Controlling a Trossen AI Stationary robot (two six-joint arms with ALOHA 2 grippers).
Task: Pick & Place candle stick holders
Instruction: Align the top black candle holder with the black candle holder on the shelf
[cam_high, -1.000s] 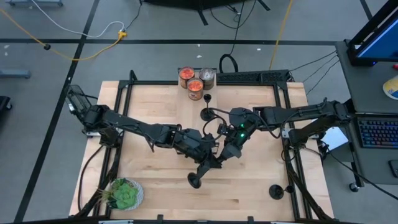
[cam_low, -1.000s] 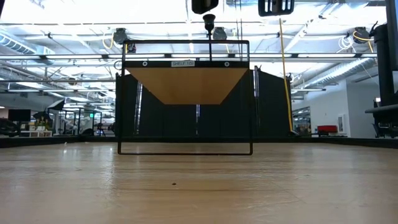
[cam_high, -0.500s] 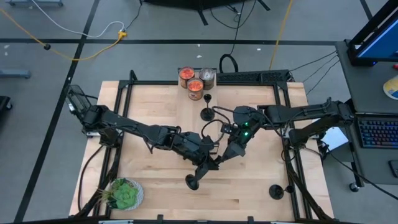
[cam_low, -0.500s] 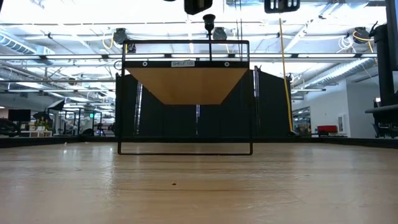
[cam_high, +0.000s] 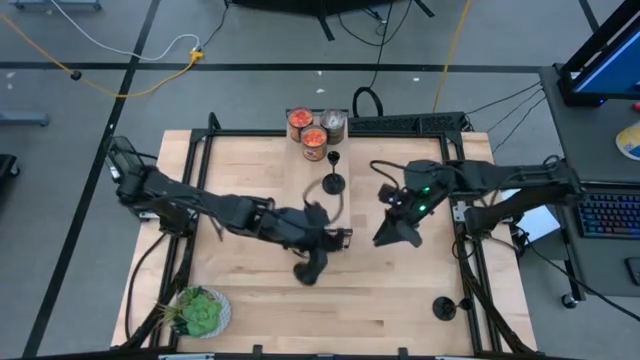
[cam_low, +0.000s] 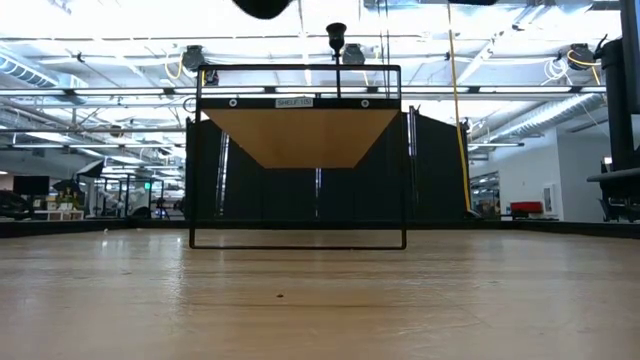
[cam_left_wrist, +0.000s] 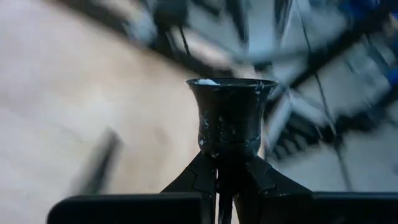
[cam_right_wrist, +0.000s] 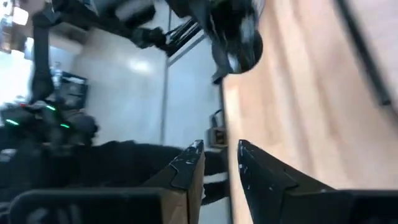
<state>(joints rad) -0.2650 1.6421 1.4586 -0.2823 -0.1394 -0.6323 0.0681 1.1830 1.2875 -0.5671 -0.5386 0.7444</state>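
One candle holder (cam_left_wrist: 231, 118) is pinched at its thin stem by the closed left hand (cam_high: 322, 243) mid-counter (cam_high: 250, 160), right hand (cam_high: 392, 234) empty and apart: looks light, stiff, top-heavy, slippery metal.

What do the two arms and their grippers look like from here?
Both arms are dark, jointed segments with black cables looping alongside. The right arm shows a small green light near its wrist. The right gripper has two flat, dark, angular fingers with scuffed pale edges.

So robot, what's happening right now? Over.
Left hand shut on one candle holder, mid-table. Right hand open, holding nothing. Two more holders standing: back, front right corner. Nothing in the way.
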